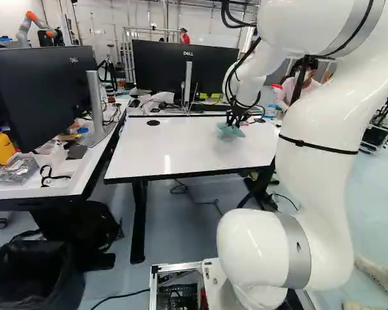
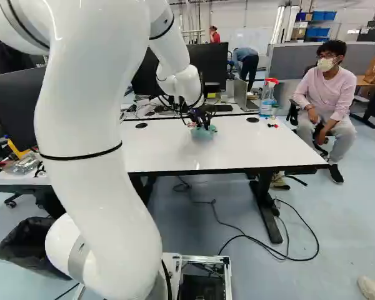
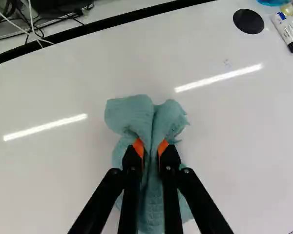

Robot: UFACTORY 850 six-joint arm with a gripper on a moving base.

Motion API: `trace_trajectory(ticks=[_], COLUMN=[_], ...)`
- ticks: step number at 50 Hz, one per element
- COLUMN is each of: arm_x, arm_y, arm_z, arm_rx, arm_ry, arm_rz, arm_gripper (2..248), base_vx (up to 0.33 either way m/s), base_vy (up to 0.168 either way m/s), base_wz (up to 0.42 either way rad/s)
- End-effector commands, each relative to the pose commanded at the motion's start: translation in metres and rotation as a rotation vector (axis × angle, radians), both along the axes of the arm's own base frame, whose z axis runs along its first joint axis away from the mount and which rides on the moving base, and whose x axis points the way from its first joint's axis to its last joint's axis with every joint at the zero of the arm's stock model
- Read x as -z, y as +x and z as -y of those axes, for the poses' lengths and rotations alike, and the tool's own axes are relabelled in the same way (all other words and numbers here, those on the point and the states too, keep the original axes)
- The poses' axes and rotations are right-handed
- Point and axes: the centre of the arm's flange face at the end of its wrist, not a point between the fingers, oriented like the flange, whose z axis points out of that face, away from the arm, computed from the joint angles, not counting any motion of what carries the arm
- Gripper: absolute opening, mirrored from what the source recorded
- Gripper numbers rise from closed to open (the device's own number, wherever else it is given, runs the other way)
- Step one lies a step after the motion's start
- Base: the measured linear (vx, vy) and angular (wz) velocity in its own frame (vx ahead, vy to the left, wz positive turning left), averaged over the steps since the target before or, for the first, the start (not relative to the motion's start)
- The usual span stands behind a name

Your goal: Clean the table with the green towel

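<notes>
Just above the centre of the right base view, the black two-fingered gripper point(image 2: 202, 117) stands partly closed, its orange pads point(image 3: 138, 146) pinching a fold of the green cloth towel point(image 3: 151, 117) above the white rectangular tabletop point(image 2: 250, 150). The towel's long axis follows the fingers, two rounded lobes pointing ahead, the rest running back beneath.

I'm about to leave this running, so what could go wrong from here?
The tool pinches the green towel into a bunched fold, so it may wipe only a narrow strip. A wide sweep could knock the markers beside the round black disc.
</notes>
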Motion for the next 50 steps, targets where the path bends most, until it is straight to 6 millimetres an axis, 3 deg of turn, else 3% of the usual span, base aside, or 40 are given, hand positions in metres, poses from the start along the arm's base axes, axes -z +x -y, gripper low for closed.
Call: trace_trajectory(ticks=[27, 50], arm_x=[0.0, 0.0], arm_y=[0.001, 0.029], arm_z=[0.002, 0.036], arm_rx=[0.003, 0.046], arm_ry=[0.0, -0.016], arm_rz=[0.001, 0.059], arm_gripper=[51, 51], base_vx=[0.0, 0.0], base_vy=[0.0, 0.0], base_wz=[0.0, 0.0])
